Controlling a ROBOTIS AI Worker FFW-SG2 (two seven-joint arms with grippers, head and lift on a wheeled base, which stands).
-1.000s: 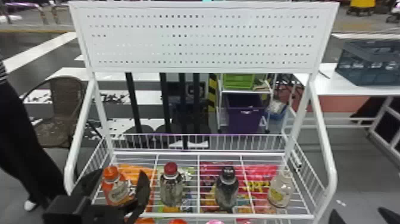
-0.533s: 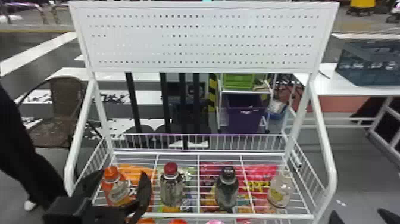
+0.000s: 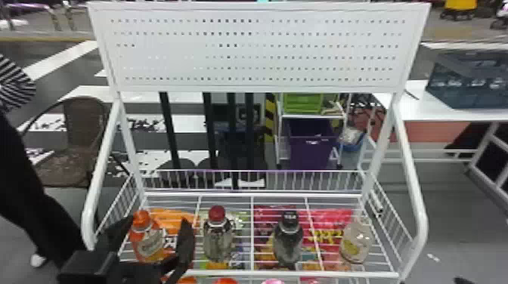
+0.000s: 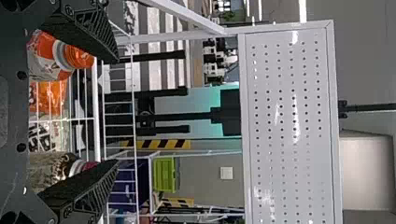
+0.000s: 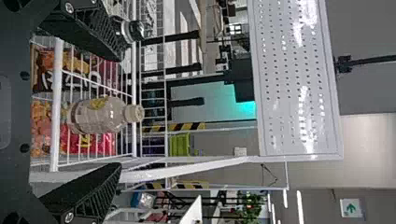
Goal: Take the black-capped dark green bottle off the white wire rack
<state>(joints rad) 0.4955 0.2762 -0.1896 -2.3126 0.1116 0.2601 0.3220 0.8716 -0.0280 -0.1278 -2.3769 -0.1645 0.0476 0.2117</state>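
Since the earlier head views, the right gripper [image 3: 459,280] has dropped nearly past the bottom edge and shifted slightly leftward, while the left gripper [image 3: 158,219] has barely moved. The black-capped dark green bottle [image 3: 287,241] still stands on the white wire rack [image 3: 293,273], between the red-capped bottle [image 3: 218,238] and the pale-capped bottle [image 3: 355,241]. Both pairs of fingers are wide apart, gripping nothing. In the right wrist view, one finger partly hides the dark green bottle; whether they touch, I cannot tell.
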